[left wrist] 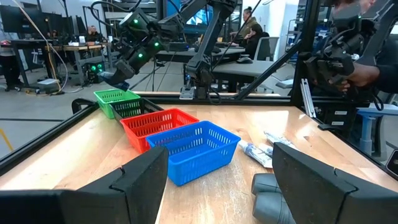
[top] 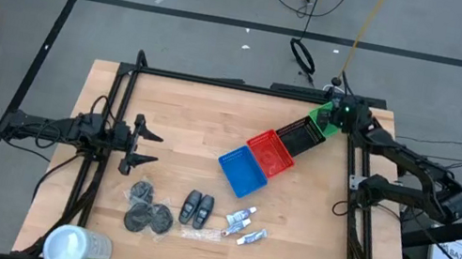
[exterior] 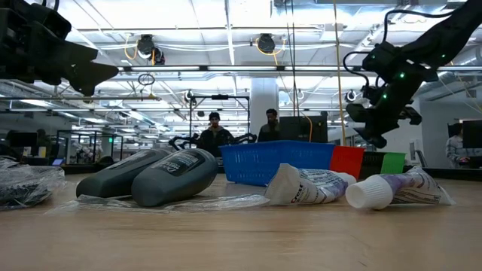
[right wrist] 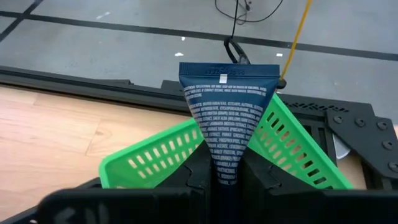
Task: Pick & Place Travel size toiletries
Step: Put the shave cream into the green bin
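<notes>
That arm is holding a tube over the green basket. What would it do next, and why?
Probably lower a little and open its fingers. The right gripper is shut on a dark tube directly above the green basket, so letting go should drop it in. The left gripper waits open over the table.

Four baskets run in a diagonal row across the table's middle-right: blue (top: 243,171), red (top: 271,152), black (top: 301,136), green (top: 322,117). The right gripper (top: 341,111) with its tube (right wrist: 225,118) occupies the air above the green one. Bottles (top: 197,207), discs (top: 146,210) and white tubes (top: 245,226) crowd the near centre. Bare wood lies between the left gripper (top: 148,146) and the blue basket.
</notes>
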You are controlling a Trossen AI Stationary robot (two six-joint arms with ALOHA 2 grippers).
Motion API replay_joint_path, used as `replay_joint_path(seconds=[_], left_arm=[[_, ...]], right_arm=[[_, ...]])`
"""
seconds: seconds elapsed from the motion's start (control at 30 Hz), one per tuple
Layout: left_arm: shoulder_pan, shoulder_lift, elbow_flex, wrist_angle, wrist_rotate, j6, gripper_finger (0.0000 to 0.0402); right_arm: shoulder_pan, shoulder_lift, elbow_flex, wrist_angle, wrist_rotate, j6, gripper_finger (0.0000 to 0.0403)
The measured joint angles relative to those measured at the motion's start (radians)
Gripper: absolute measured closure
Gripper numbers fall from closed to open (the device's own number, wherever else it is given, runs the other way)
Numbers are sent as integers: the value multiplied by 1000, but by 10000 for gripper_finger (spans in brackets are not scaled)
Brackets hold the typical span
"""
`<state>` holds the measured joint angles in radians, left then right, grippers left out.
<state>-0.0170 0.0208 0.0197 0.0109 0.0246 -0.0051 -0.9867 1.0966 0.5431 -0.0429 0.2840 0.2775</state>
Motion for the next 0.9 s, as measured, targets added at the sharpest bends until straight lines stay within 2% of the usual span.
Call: replay_joint_path(seconds=[0.2, 0.43, 0.6, 0.7, 0.9], left_arm=[[0, 0, 0, 0, 0, 0, 119], [0, 0, 0, 0, 0, 0, 119], [0, 0, 0, 0, 0, 0, 119], [0, 0, 0, 0, 0, 0, 119], [0, 0, 0, 0, 0, 0, 119]], right_arm=[[8, 0, -41, 45, 3, 14, 367], [19, 0, -103, 187, 29, 20, 367], [20, 0, -111, 175, 21, -16, 365], [20, 0, -111, 174, 6, -12, 347], [20, 0, -111, 173, 5, 18, 282]])
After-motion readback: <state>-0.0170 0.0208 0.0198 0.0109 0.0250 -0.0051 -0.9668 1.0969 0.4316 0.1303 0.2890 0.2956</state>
